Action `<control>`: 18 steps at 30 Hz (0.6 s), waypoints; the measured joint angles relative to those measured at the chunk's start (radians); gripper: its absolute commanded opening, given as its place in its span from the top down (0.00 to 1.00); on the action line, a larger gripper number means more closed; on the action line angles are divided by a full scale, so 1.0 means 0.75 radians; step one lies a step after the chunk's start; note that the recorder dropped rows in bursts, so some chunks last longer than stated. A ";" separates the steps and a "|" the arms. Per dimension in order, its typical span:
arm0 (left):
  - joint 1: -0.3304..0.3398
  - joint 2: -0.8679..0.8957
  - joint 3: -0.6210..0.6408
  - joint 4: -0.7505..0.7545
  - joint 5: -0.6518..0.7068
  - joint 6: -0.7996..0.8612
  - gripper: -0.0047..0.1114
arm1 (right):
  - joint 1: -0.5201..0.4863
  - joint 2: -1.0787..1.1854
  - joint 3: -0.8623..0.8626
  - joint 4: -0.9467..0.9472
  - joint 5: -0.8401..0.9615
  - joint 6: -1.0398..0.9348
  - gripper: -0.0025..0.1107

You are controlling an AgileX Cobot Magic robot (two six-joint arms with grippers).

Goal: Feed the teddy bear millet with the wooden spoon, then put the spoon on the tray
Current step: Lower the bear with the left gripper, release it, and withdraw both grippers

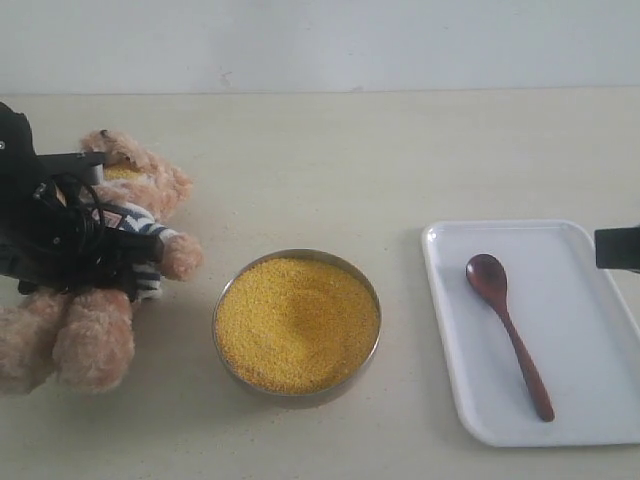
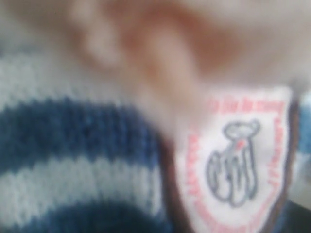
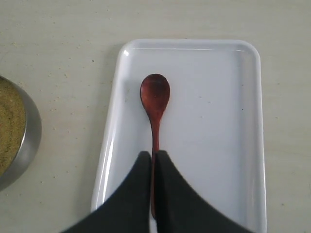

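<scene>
The teddy bear (image 1: 150, 182) sits at the left, yellow grains on its snout. My left gripper (image 1: 130, 250) is pressed round its striped torso; the left wrist view is filled by the blurred shirt (image 2: 73, 136) and chest badge (image 2: 238, 160), with no fingers showing. The millet (image 1: 297, 322) fills the metal bowl (image 1: 300, 253) in the middle. The wooden spoon (image 1: 510, 330) lies flat on the white tray (image 1: 580, 300) at the right. My right gripper (image 1: 617, 248) hovers above the tray (image 3: 218, 121), shut; the spoon (image 3: 155, 94) handle shows through the slit between its fingers (image 3: 153, 154).
The bowl's rim (image 3: 26, 141) and some millet (image 3: 9, 126) show at the edge of the right wrist view. A pale wall runs along the far side of the beige table (image 1: 330, 160).
</scene>
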 measured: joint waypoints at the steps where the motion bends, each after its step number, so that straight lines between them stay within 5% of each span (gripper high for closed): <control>1: 0.000 0.003 0.000 0.000 0.000 0.000 0.64 | 0.000 0.000 0.000 0.000 0.000 0.000 0.97; 8: 0.000 0.011 -0.002 0.000 0.000 0.000 0.28 | -0.005 -0.003 0.000 0.000 0.002 -0.004 0.97; 18: 0.000 0.004 -0.011 0.000 0.025 0.000 0.19 | -0.005 -0.003 0.000 0.000 0.002 -0.014 0.97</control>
